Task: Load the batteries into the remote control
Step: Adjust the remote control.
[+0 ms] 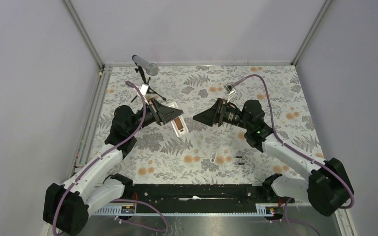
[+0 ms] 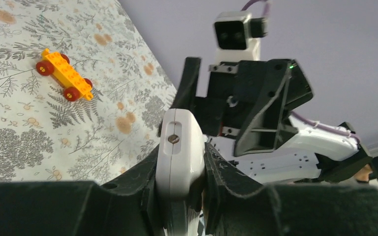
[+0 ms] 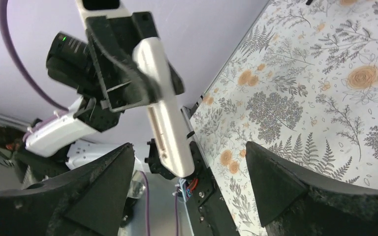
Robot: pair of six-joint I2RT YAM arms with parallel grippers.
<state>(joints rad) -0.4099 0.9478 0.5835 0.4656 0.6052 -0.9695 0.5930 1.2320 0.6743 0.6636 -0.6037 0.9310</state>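
Note:
My left gripper (image 1: pixel 169 115) is shut on the white remote control (image 1: pixel 179 125) and holds it above the table; a brownish strip shows on the remote's upturned side. In the left wrist view the remote (image 2: pixel 179 147) is clamped edge-on between the two black fingers (image 2: pixel 181 164). My right gripper (image 1: pixel 200 117) is open and empty, facing the remote from the right with a small gap. In the right wrist view (image 3: pixel 189 189) the remote (image 3: pixel 165 113) hangs ahead of the spread fingers. Two small dark batteries (image 1: pixel 238 157) (image 1: pixel 239 163) lie on the table near the right arm.
A small flat white cover piece (image 1: pixel 213 156) lies left of the batteries. An orange toy car (image 2: pixel 64 73) sits on the floral cloth. A telescope on a small tripod (image 1: pixel 145 65) stands at the back left. Grey walls close in the table on three sides.

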